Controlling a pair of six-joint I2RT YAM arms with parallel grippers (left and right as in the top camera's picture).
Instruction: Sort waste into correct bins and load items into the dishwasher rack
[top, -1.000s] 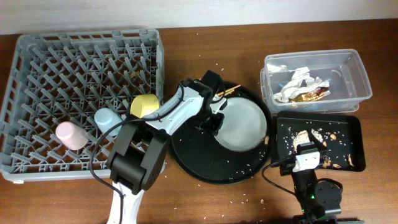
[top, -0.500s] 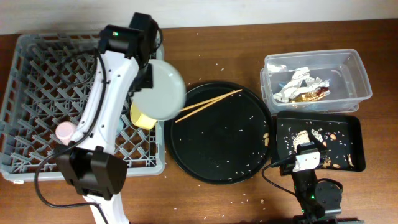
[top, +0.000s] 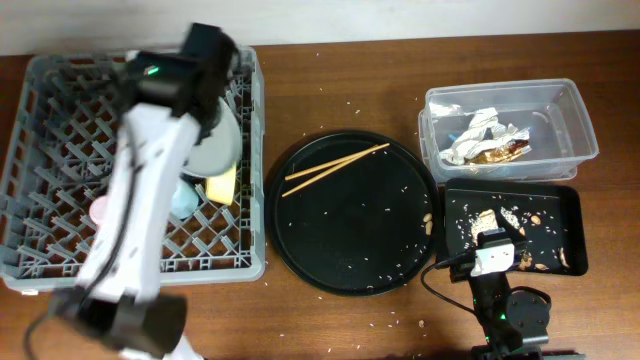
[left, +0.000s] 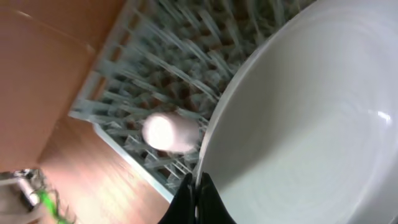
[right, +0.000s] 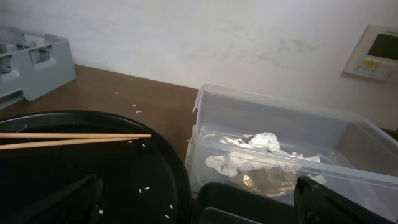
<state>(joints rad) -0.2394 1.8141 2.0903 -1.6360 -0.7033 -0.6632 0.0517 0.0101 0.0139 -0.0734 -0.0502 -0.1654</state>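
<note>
Left end effector (left: 198, 188) clenched on the plate (top: 218, 148) rim. Plate tilted over the rack (top: 60, 120), right side, beside the yellow bowl (top: 222, 186). Right end effector (right: 196, 186) released, empty, near right.

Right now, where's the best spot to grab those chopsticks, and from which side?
Probably from straight above, near their right ends. The chopsticks lie flat on the round tray, close together on the right and splayed apart on the left, so fingers closing across the close part could pinch both at once.
</note>
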